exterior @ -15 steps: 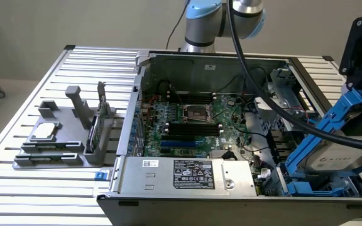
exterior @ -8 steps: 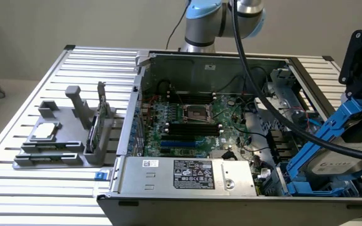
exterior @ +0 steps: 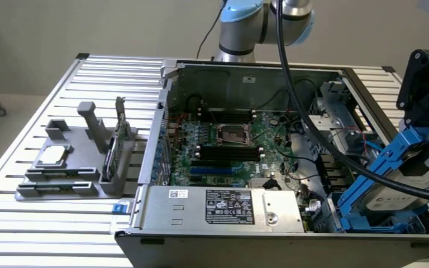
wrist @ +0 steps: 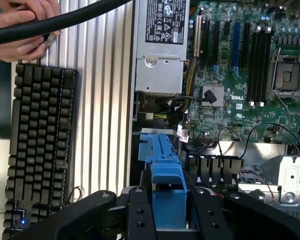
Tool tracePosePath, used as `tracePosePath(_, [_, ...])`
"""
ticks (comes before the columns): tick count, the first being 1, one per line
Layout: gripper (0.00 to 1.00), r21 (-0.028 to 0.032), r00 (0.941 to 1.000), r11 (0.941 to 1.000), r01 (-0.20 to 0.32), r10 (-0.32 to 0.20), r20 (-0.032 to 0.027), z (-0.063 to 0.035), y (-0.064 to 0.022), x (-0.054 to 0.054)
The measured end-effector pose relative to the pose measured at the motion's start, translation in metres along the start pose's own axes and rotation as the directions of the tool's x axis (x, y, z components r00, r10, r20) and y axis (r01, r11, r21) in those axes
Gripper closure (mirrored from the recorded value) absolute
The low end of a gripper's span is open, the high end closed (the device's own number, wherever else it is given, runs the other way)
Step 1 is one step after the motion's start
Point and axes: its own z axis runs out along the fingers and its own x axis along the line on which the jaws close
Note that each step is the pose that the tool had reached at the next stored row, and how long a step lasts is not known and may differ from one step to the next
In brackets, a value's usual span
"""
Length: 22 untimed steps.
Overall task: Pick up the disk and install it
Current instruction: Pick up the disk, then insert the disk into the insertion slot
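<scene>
Gripper: black two-fingered metal gripper (exterior: 425, 146) (wrist: 169, 216) on the Universal Robots arm. It hangs above the near corner of the open case on the exterior view's right. Its jaws stand partly closed and clamp the disk's frame from both sides.

Disk: flat rectangular silver-grey metal disk (exterior: 415, 187) (wrist: 162, 155) with a white printed label, clipped in a blue plastic rail frame. It is held off the case and tilted, its lower end dipping toward the case's near corner. In the exterior view the blue rail runs diagonally along its edge and the pale label face turns toward the camera. In the wrist view the frame's blue end sits between the black fingers (wrist: 140, 212).

Power supply: silver box-shaped metal power supply (exterior: 222, 206) (wrist: 162, 40) with a black-and-white label, along the case's near edge, just beside the disk's corner.

Motherboard: green circuit board (exterior: 229, 148) (wrist: 240, 90) with black and blue slots and a square silver socket, flat on the case floor, farther in.

Case: open grey metal computer case (exterior: 252, 70), standing mid-bench.

Holder: grey plastic parts holder (exterior: 65, 181), near the bench edge on the exterior view's left, well apart from the case.

Keyboard: black keyboard (wrist: 40, 150), alongside the slatted bench's edge.

Hand: a person's hand (wrist: 20, 32), beyond one end of the keyboard, partly behind a thick black cable (wrist: 55, 22).
</scene>
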Motion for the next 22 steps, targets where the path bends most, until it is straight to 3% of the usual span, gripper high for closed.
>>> tracePosePath(9, [0.67, 0.0001, 1.0000, 1.0000, 0.000, 0.000, 0.0019, 0.0027, -0.0019, -0.0019])
tracePosePath(22, [0.67, 0.0005, 0.9998, 1.0000, 0.002, -0.002, 0.0183, 0.0050, -0.0027, -0.0047])
